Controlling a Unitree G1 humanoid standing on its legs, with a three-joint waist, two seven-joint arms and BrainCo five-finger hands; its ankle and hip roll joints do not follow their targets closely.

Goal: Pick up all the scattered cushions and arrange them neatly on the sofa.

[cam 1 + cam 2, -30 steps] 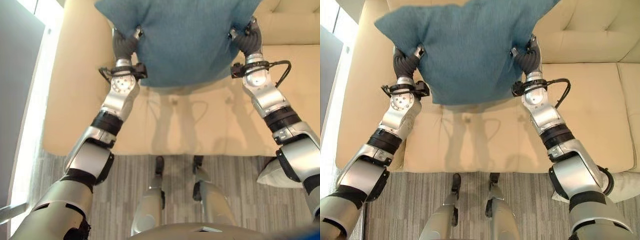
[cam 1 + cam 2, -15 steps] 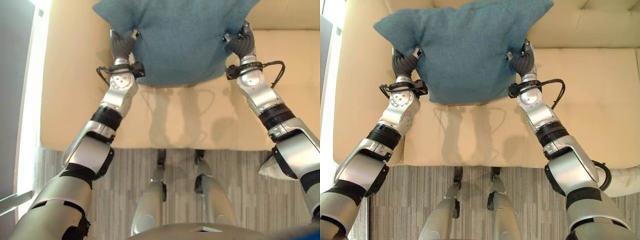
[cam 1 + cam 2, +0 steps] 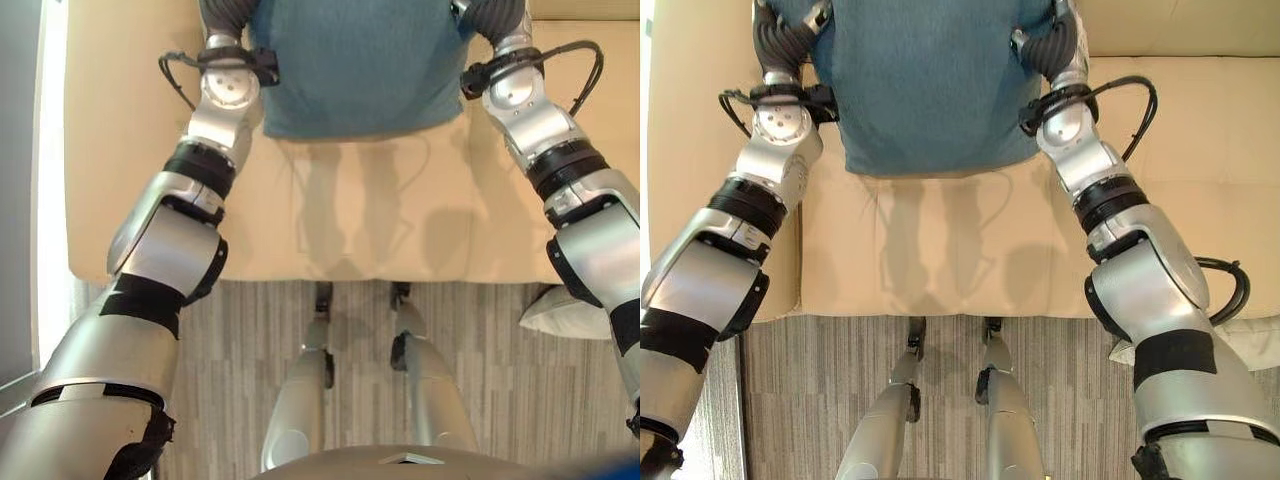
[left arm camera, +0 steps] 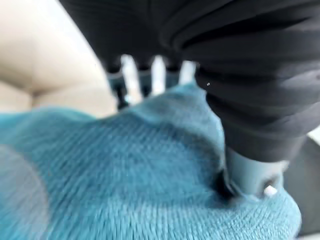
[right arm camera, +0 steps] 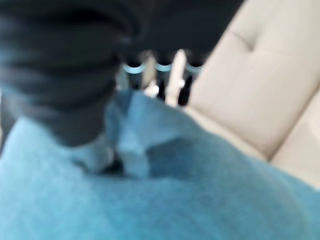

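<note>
Both hands hold a large teal cushion (image 3: 930, 80) by its two side edges, above the back part of the cream sofa seat (image 3: 940, 250). My left hand (image 3: 780, 35) grips the left edge and my right hand (image 3: 1050, 45) the right edge. In the left wrist view the fingers (image 4: 157, 75) lie behind the cushion (image 4: 125, 175) and the thumb (image 4: 250, 177) presses into its front. The right wrist view shows the same pinch: fingers (image 5: 165, 70) behind the cloth (image 5: 190, 200), thumb (image 5: 102, 150) on the near side. The cushion's upper part is cut off in both eye views.
A white cushion (image 3: 565, 315) lies on the grey striped carpet (image 3: 250, 340) at the sofa's front right corner. The tufted sofa backrest (image 5: 250, 90) stands just past the teal cushion. Left of the sofa arm (image 3: 100, 150) is a bright window strip.
Both arms have stretched farther forward and carried the teal cushion towards the sofa's backrest. The whole picture has also shifted, so the camera has moved.
</note>
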